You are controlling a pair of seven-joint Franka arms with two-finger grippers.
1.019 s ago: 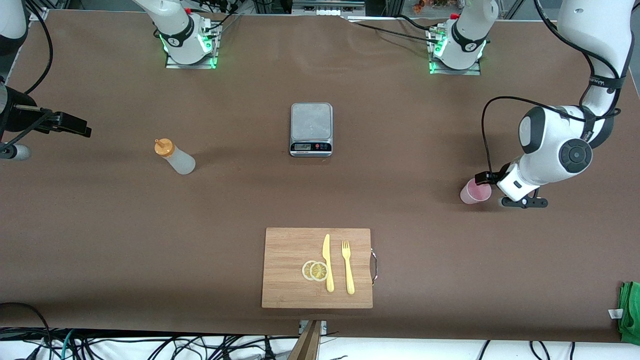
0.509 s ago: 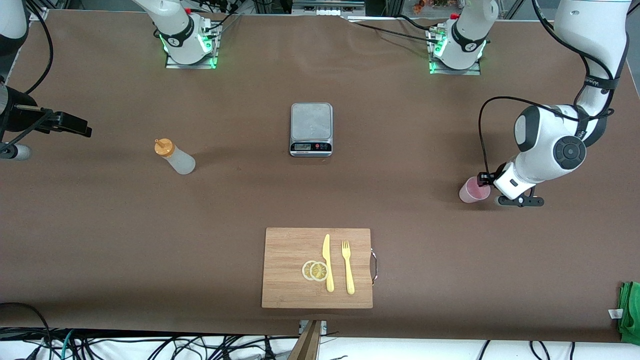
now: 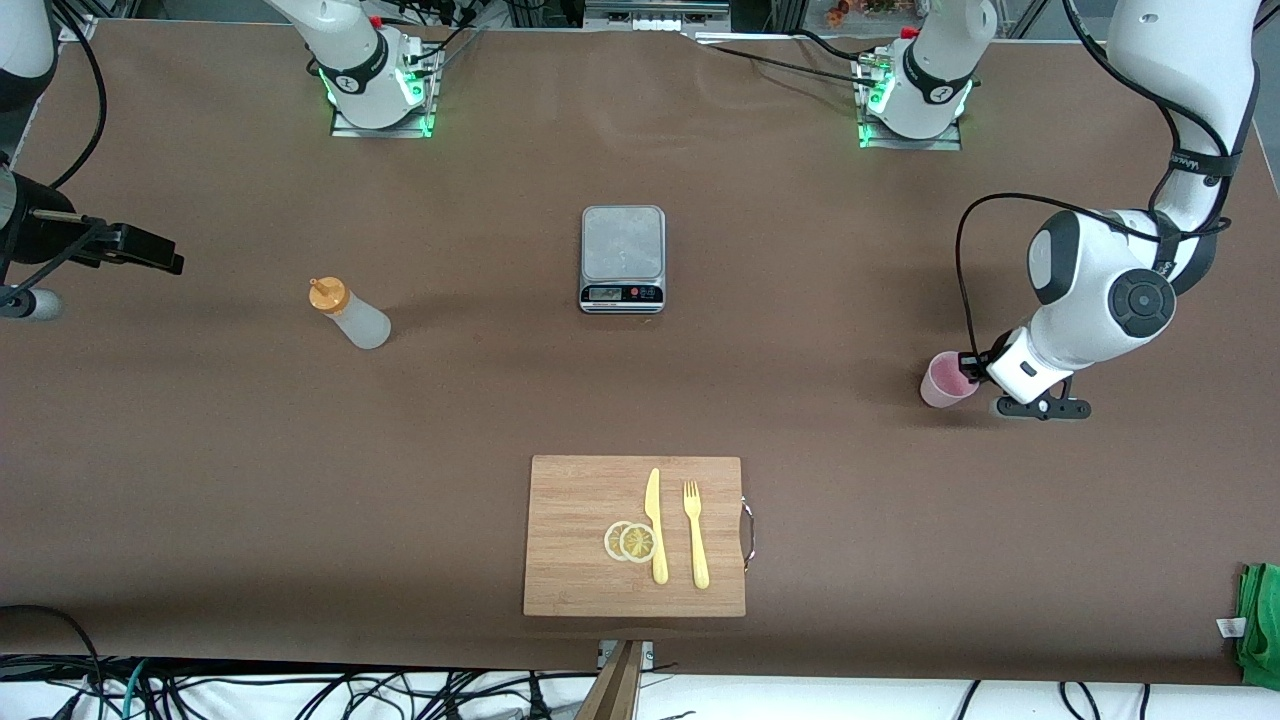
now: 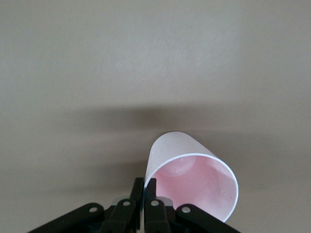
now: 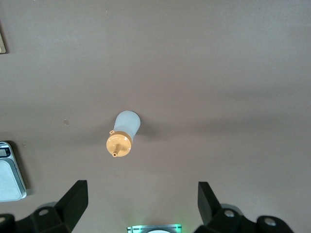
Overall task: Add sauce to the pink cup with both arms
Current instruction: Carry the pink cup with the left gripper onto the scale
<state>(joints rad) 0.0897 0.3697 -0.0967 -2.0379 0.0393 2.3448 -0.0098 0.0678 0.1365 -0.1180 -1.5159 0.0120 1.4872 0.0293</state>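
The pink cup (image 3: 940, 382) stands upright on the brown table toward the left arm's end. My left gripper (image 3: 968, 373) is low beside it and shut on its rim. In the left wrist view the two fingers (image 4: 137, 187) pinch the thin wall of the cup (image 4: 194, 182), one inside and one outside. The sauce bottle (image 3: 350, 315), whitish with an orange nozzle cap, stands toward the right arm's end. My right gripper (image 3: 150, 253) hangs open in the air at that end, apart from the bottle (image 5: 124, 133), which shows between its spread fingers (image 5: 73, 199).
A steel kitchen scale (image 3: 622, 255) sits mid-table. Nearer the front camera lies a wooden cutting board (image 3: 570, 500) with a yellow knife (image 3: 655, 525), a fork (image 3: 695, 535) and two lemon slices (image 3: 630, 541). A green cloth (image 3: 1260, 620) lies at the table's corner.
The left gripper's fingers have closed onto the pink cup's rim and the left arm has shifted slightly. The right arm has not moved.
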